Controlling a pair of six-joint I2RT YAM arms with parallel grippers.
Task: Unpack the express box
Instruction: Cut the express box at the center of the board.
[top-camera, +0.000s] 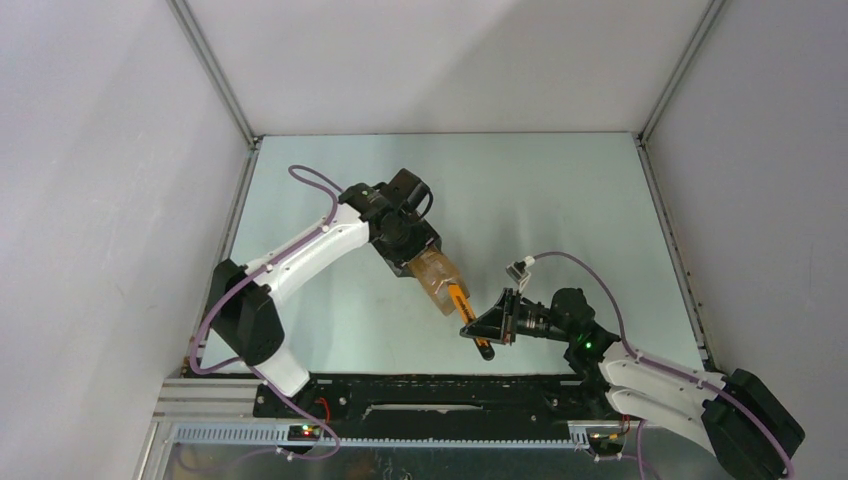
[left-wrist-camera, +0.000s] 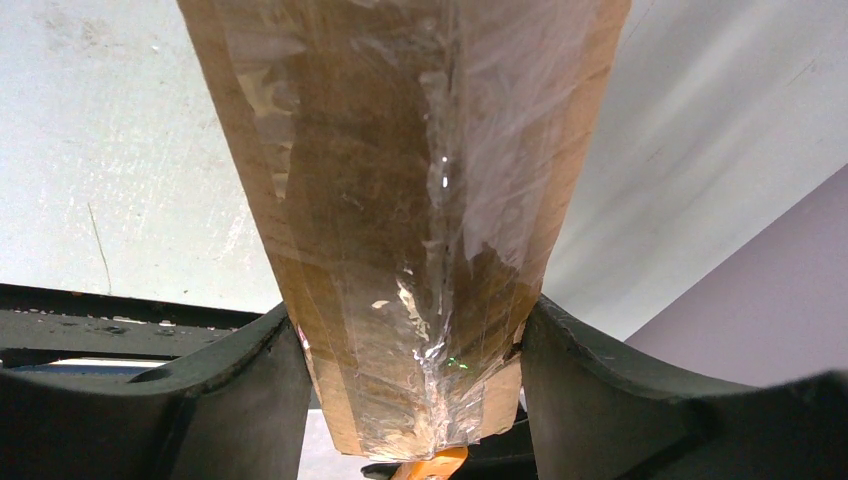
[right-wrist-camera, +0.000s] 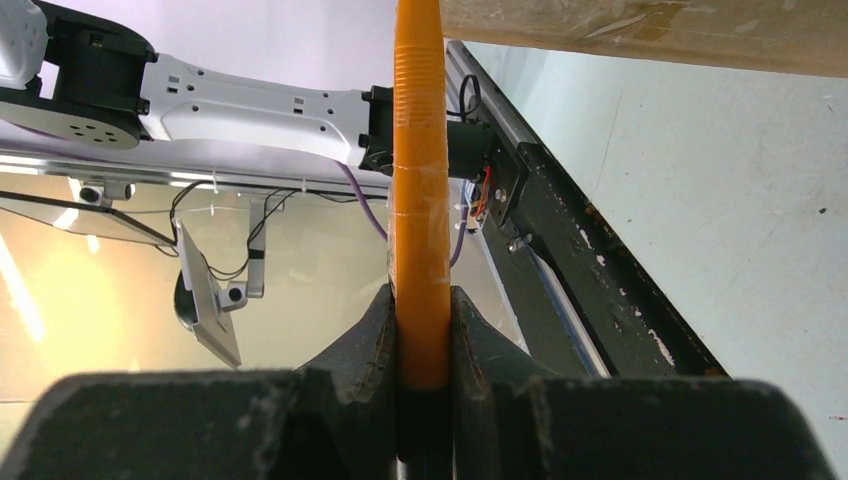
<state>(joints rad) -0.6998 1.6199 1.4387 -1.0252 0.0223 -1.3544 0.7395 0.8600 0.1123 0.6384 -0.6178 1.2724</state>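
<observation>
Express box (top-camera: 437, 280): brown cardboard, held in the left gripper (top-camera: 418, 262) over the middle of the table (top-camera: 560, 200).
Left claw: spread wide, one finger pressed against each side of the box.
Right claw: the right gripper (top-camera: 488, 328) is pressed together on the orange utility knife (top-camera: 463, 302), pinching its handle.
Left arm (top-camera: 310, 245): reaches forward and inward from its base, with the wrist angled down toward the other arm.
Right arm (top-camera: 650, 380): lies low and reaches inward to the left, with the knife pointing at the box.
Top view only: shows both arms together. The knife's far end overlaps the box's near end.
Left wrist view only: wrinkled, shiny clear tape (left-wrist-camera: 440, 200) covers the box face, with a seam down its middle. An orange tip sits just below the box's end.
Right wrist view only: the knife stands upright between the fingers, with the box edge at top right. Contact cannot be told.
Writing: none can be read on the faces shown.
</observation>
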